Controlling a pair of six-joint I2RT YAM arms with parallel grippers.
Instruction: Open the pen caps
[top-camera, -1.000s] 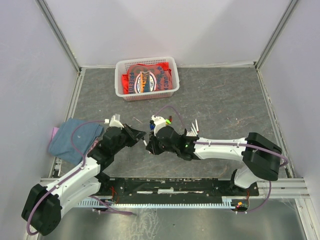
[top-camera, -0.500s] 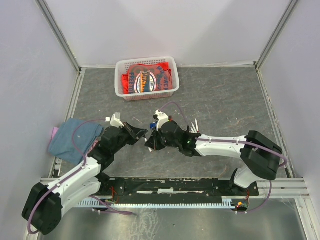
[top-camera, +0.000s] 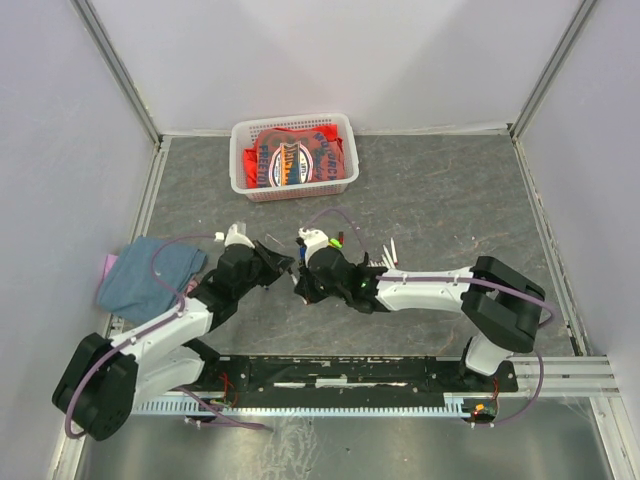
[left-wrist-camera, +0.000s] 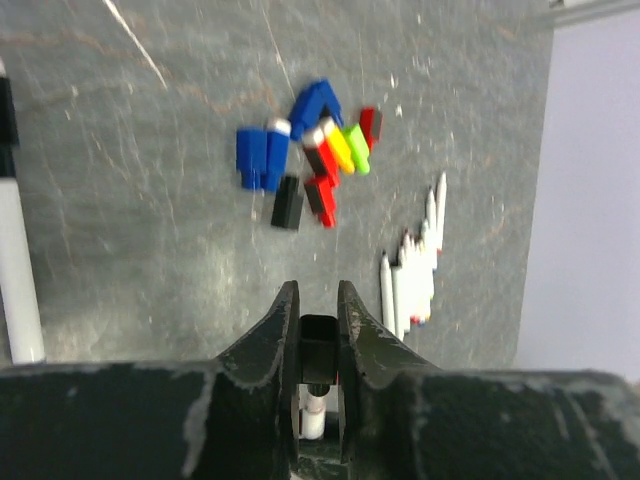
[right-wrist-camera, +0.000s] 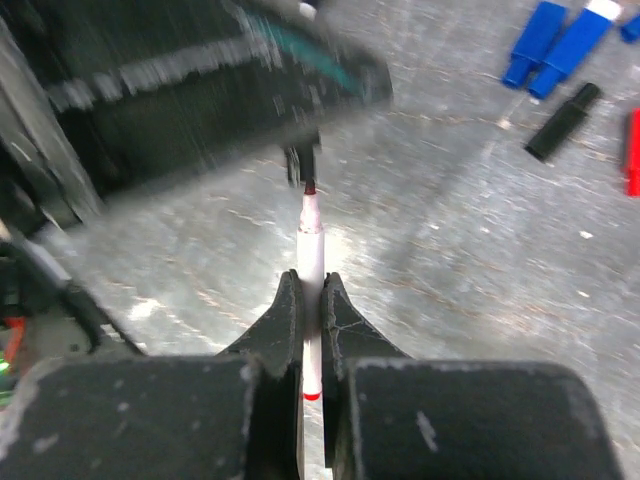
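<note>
Two grippers: facing each other tip to tip near the middle of the table (top-camera: 450, 190) in the top view, the left gripper (top-camera: 282, 266) sitting at 10 o'clock of the right gripper (top-camera: 298, 280).
Left jaws: clamping on a black cap (left-wrist-camera: 318, 335), which is filling the gap between them.
Right jaws: pinching a white pen (right-wrist-camera: 311, 235) by its barrel, its dark red tip pointing to 12 o'clock in the right wrist view.
Cap vs tip: cap sitting just off the bare tip; contact not resolvable, left fingers blurring.
Loose caps (left-wrist-camera: 310, 165): lying heaped, blue, red, black, yellow and green, at 2 o'clock of the left jaws.
Bare barrels (left-wrist-camera: 412, 275): lying bunched near the heap, at its 4 o'clock.
Basket (top-camera: 240, 160): standing at 12 o'clock of the grippers, holding a red printed bag (top-camera: 295, 155).
Blue cloth (top-camera: 145, 275): lying at 9 o'clock of the left gripper, by the table edge.
</note>
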